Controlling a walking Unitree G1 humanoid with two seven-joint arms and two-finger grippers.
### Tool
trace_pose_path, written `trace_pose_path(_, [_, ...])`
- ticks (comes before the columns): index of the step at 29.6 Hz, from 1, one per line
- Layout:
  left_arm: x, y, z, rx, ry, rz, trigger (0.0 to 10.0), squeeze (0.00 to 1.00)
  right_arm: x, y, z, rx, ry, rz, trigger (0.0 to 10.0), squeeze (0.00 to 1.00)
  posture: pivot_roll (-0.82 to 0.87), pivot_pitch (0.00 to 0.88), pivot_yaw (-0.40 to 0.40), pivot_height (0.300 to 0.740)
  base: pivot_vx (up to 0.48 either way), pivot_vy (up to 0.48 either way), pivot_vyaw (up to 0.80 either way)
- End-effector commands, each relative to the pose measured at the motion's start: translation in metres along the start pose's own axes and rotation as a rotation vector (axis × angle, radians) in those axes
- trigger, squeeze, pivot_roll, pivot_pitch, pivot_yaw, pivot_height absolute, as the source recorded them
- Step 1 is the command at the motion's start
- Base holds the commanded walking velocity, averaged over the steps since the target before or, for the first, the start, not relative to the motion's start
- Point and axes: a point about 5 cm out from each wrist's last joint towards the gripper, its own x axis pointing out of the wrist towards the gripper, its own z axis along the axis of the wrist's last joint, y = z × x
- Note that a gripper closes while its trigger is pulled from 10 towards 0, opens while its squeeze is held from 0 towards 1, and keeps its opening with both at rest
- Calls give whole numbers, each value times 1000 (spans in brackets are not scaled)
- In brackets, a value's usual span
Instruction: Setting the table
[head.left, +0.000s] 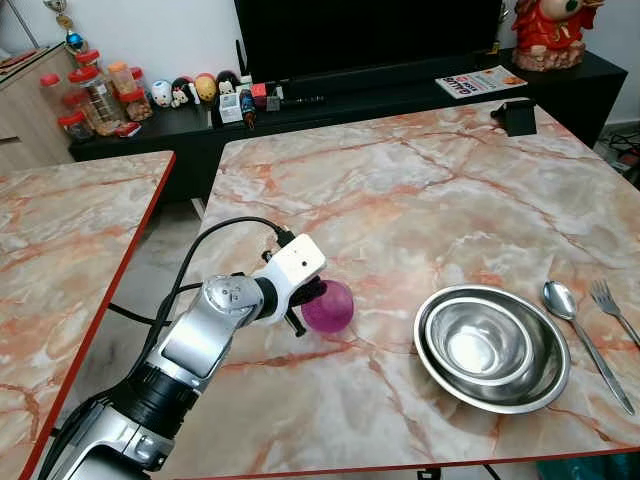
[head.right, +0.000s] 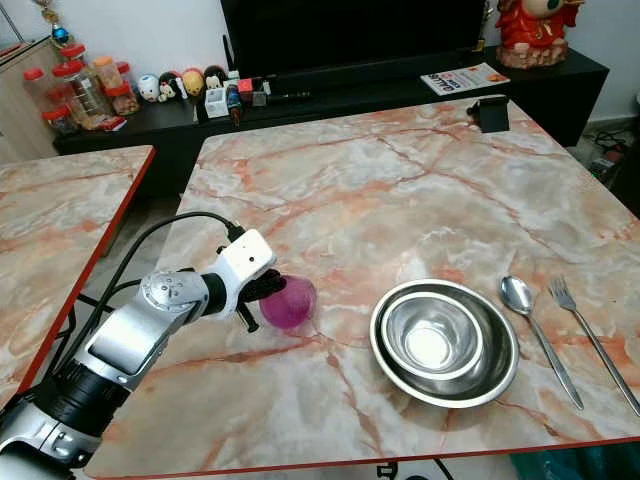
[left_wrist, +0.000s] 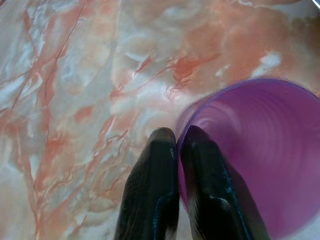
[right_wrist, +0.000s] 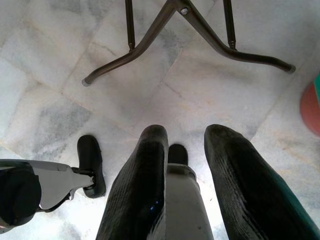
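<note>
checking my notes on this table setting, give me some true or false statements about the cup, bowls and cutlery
1. The left pincer is shut on the rim of the purple cup. True.
2. The purple cup sits inside the steel bowls. False: it is on the marble table, apart from them, on the robot's left.
3. The spoon lies between the bowls and the fork. True.
4. The right pincer holds the fork. False: it hangs open over the floor.

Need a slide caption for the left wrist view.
Left pincer shut on the purple cup's rim, one finger inside, above the marble table.
</note>
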Motion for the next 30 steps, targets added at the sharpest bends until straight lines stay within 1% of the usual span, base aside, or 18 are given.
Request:
trace_pose_path(1, [-5,4,-2,-11,-1,-5,0,0,0,3,-2,8,5,3,10000,0,-14,0,137,740,0,0,0])
trace_pose_path(4, [-9,2,1,-50,-21,-54,0,0,0,4,-1,8,5,4,10000,0,-13,0,138,740,0,0,0])
trace_pose_path(6, [-9,2,1,-52,-22,-58,0,0,0,4,-1,8,5,4,10000,0,-13,0,138,740,0,0,0])
trace_pose_path(10, [-13,-1,-2,-41,6,-119,0,0,0,4,-1,9,5,6,10000,0,-9,0,143,740,0,0,0])
trace_pose_path(11, [-14,-1,-2,-24,18,-127,3216,0,0,5,-1,10,5,6,10000,0,-9,0,144,740,0,0,0])
trace_pose_path(13, [-15,-1,-1,-17,22,-131,3216,0,0,5,-1,11,5,6,10000,0,-9,0,144,740,0,0,0])
trace_pose_path(14, [-16,0,2,0,27,-134,10000,0,0,5,-1,11,6,7,10000,0,-5,0,144,740,0,0,0])
trace_pose_path(15, [-16,1,3,5,28,-135,10000,0,0,5,-1,11,6,7,10000,0,-5,0,144,740,0,0,0])
trace_pose_path(18, [-19,4,6,57,44,-142,10000,0,0,5,-1,11,8,8,10000,0,1,0,146,740,0,0,0])
trace_pose_path(19, [-20,5,7,93,57,-154,10000,0,0,5,-1,10,8,9,10000,0,7,0,147,740,0,0,0])
trace_pose_path(21, [-20,6,9,125,62,-166,10000,0,0,5,-1,8,8,10,10000,0,10,0,148,740,0,0,0])
trace_pose_path(24, [-16,8,15,128,52,-173,10000,0,0,6,0,9,5,12,10000,0,11,0,153,740,0,0,0])
trace_pose_path(26, [-8,9,20,146,54,-196,10000,0,0,8,0,15,5,12,10000,0,14,0,160,740,0,0,0])
trace_pose_path(27, [-8,9,20,146,54,-196,10000,0,0,8,0,15,5,12,10000,0,14,0,160,740,0,0,0])
trace_pose_path(30, [0,6,26,135,36,-234,10000,0,0,8,0,25,6,11,10000,0,6,0,167,740,0,0,0])
